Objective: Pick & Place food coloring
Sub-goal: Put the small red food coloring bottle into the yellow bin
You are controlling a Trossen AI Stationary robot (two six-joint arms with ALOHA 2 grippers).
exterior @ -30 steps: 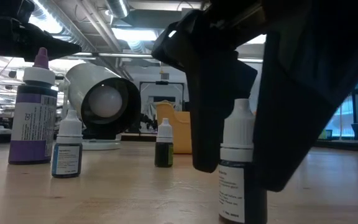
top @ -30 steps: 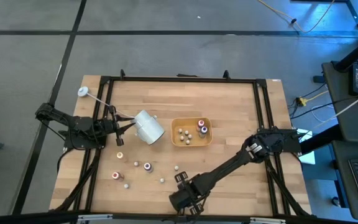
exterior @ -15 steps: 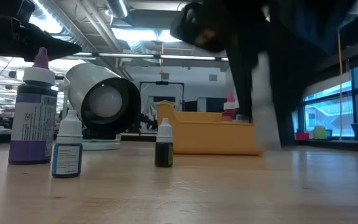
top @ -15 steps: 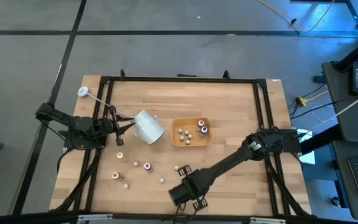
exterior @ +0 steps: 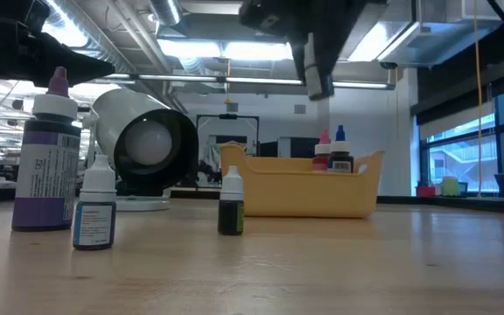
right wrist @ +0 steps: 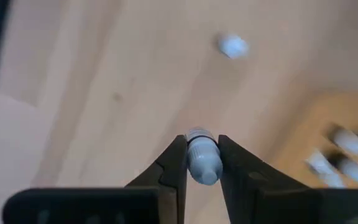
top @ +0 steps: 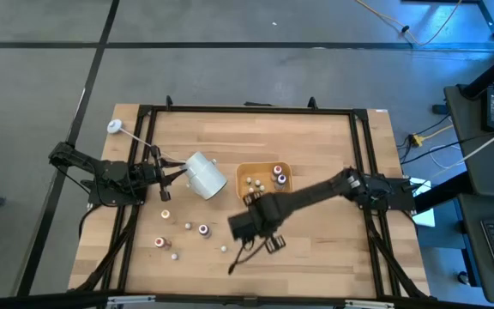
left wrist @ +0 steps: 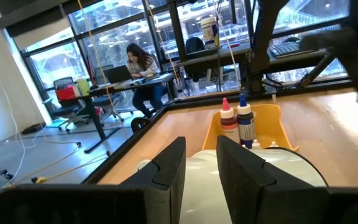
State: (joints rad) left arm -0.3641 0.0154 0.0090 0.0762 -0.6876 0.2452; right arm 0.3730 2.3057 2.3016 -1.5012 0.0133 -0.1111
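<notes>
Leftmost, the left gripper (top: 168, 172) stays out of the sorting, its fingers parted and empty near the back of the large white cylindrical device standing on its round base on the pale wooden table (top: 333, 249). Several tiny loose food-coloring bottles (top: 203, 229) stand below it. Further right, the right gripper (top: 252, 202), raised just beside the yellow-orange rounded tray (top: 263, 196), pinches a small whitish dropper bottle (right wrist: 202, 158). Releasing short of the rim would likely drop it outside; a light pinch might let it slip.
</notes>
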